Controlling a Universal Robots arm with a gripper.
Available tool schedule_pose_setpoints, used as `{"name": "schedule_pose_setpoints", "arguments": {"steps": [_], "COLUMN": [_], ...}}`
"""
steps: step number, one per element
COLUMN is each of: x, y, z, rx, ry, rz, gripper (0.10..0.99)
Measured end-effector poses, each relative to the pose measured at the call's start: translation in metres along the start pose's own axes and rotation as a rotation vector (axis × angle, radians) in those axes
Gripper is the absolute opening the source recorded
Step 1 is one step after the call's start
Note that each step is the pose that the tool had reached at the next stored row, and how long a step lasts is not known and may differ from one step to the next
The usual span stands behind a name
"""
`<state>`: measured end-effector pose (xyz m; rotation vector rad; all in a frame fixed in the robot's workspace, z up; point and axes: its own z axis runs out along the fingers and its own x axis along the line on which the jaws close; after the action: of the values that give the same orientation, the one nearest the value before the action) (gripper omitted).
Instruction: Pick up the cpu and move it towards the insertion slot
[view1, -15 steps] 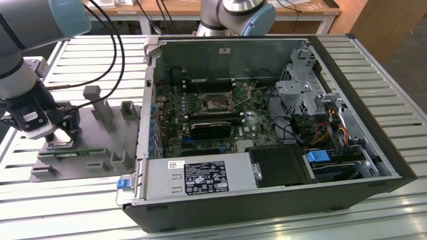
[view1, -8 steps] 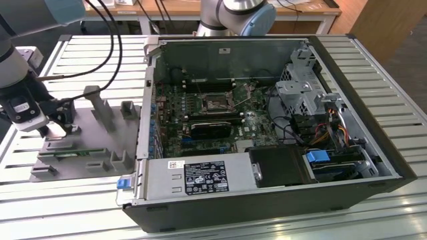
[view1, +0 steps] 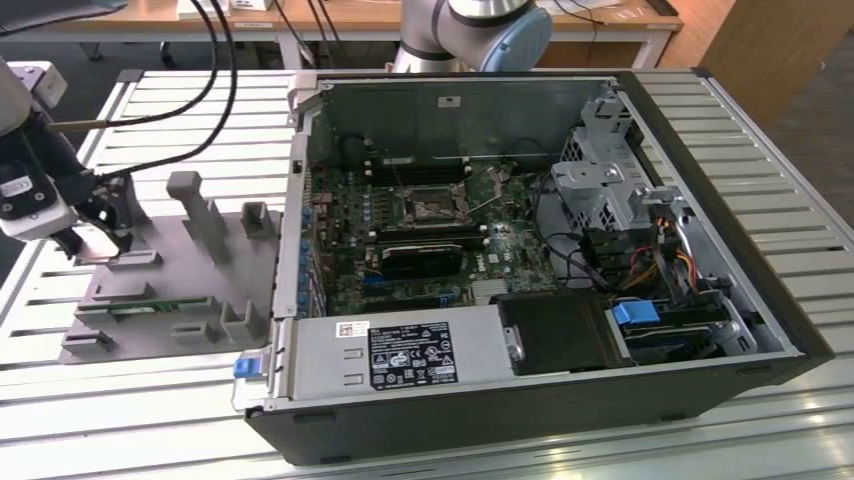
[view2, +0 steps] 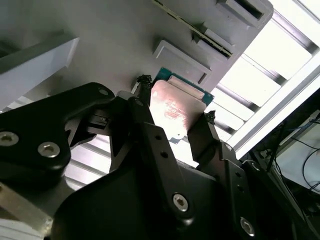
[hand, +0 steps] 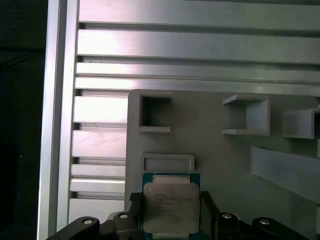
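Slatted aluminium desk (view1: 174, 110), carrying two items: a grey plastic tray with raised blocks (view1: 167, 290) and an open black computer case lying on its side (view1: 534, 420).

Item 1: my pincer (view1: 91, 232). Position: over the tray's outer end, at the exterior view's left. State: narrowed to the chip's width, with black fingers (hand: 135, 212) set against two opposite edges of item 2. I judge this a firm hold.

Item 2: small flat square cpu with a silvery metal top and green rim (hand: 171, 207). Position: squarely between my fingertips, top face toward my wrist. Being square, it has no long axis; its sides run parallel to my fingers. A shallow rectangular tray block (hand: 167, 162) lies just ahead of it.

Item 3: insertion slot, a square dark socket in a shiny metal bracket (view1: 434, 206), set in the green circuit board (view1: 521, 245) inside the case. Position: well apart from my pincer, across the rest of the tray and past the case's near wall, toward the exterior view's right.

Not determined:
- Whether the cpu rests on the tray or is clear of it, since its underside is hidden.
- The cpu's rear edge, which is cut off in the first wrist view.
- The socket's lever, which is too small to make out.
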<state>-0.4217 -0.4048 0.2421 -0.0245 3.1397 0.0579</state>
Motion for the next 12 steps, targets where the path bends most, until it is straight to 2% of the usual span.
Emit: {"name": "schedule_pose_setpoints", "arguments": {"steps": [4, 12], "x": [0.0000, 0.0000], "y": [0.0005, 0.0014], "z": [-0.0145, -0.0383], "rx": [0.000, 0.000], "ry": [-0.0030, -0.0102], "rz": [0.000, 0.000], "gripper": [0.537, 0.537]}}
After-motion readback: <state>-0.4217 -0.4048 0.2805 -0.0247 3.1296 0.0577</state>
